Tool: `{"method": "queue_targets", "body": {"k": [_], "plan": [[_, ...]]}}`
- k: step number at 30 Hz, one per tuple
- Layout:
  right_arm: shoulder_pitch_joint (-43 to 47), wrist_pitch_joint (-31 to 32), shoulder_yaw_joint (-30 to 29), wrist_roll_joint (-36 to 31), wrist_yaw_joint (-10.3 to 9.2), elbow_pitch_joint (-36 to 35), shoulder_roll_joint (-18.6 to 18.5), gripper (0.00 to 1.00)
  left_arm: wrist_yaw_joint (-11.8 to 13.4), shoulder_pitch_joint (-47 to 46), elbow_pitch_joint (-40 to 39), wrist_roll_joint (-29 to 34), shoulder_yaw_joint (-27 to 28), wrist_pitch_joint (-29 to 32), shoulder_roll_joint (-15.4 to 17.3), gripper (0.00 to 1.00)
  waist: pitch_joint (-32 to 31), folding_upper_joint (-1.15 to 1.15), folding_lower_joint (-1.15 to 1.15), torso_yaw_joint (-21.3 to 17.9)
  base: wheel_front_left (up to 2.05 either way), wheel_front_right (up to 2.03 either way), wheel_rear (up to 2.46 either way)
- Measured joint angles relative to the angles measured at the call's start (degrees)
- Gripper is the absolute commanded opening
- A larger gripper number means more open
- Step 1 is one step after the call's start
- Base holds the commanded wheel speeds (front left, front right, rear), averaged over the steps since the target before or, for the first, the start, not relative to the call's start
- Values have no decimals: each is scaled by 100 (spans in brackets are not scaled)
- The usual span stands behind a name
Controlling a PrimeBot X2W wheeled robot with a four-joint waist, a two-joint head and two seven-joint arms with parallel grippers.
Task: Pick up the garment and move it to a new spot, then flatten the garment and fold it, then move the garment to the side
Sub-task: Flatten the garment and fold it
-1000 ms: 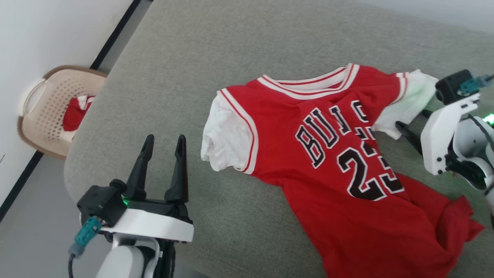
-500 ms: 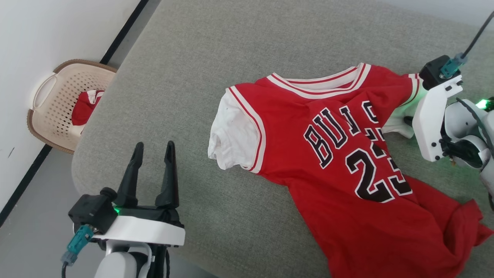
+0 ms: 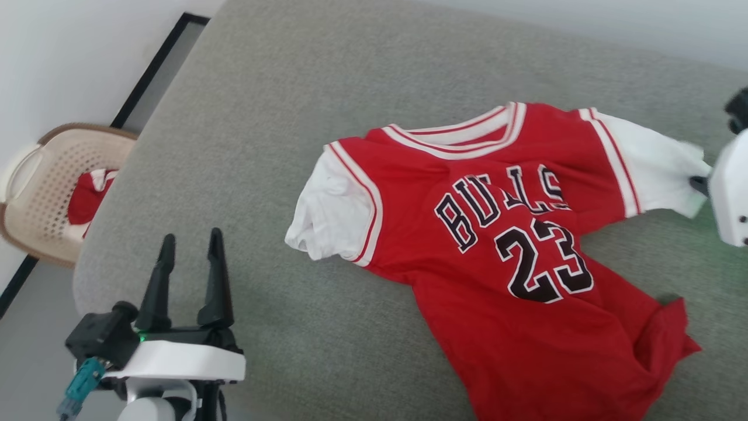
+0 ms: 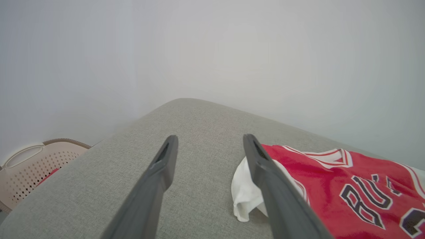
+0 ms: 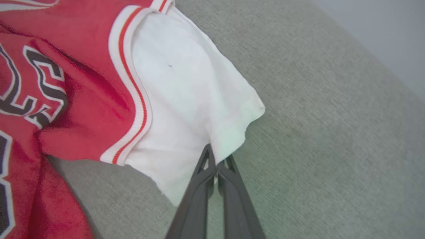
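Between the pressed-together dark fingers of the right gripper (image 5: 217,156) sits the hem of one white short sleeve (image 5: 186,99) of the red soft-fabric T-shirt (image 3: 497,234), which lies crumpled beyond those fingertips on a grey fabric-covered table top. The left gripper (image 3: 190,240) hovers with fingers spread and empty, the shirt's other sleeve ahead to its right.

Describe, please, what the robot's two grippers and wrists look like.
The left gripper has two long, dark, tapering fingers on a black base, above a curved white wrist shell with a small green light; a black block beside it carries a teal plug. The right gripper has the same dark fingers and a white housing.
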Motion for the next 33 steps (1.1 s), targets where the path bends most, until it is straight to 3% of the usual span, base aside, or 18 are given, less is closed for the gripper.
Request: {"method": "queue_targets", "body": {"k": [13, 18, 21, 22, 23, 24, 25, 33], "plan": [[1394, 294, -1127, 361, -1, -404, -564, 0, -102, 218, 15, 211, 413, 0, -1, 100, -357, 0, 0, -486, 0, 0, 0], [2170, 287, -1689, 405, -1, -591, -438, 0, -111, 233, 16, 252, 436, 0, -1, 100, -452, 0, 0, -615, 0, 0, 0], [2505, 152, -1965, 283, -1, -565, -138, 0, -113, 246, 70, 289, 421, 0, 0, 100, -494, 0, 0, -678, 0, 0, 0], [2577, 71, -2057, 208, -1, -520, -11, 29, -122, 247, 90, 304, 414, 0, 0, 100, -511, 0, 0, -699, 0, 0, 0], [2632, 15, -2126, 121, -1, -481, 97, 48, -129, 247, 109, 301, 404, 0, 9, 100, -530, 0, 0, -721, 0, 0, 0], [2669, -20, -2181, 29, -1, -453, 192, 96, -129, 247, 134, 287, 368, 0, 40, 100, -555, 0, 0, -743, 0, 0, 0], [2702, -41, -2270, -48, -1, -425, 278, 100, -129, 247, 166, 266, 302, 0, 98, 100, -580, 0, 0, -765, 0, 0, 0], [2985, -310, -2995, -533, -3, -776, 810, 100, -129, 27, 385, -445, -343, 360, 879, 100, -777, 0, 0, -1041, 0, 0, 0]]}}
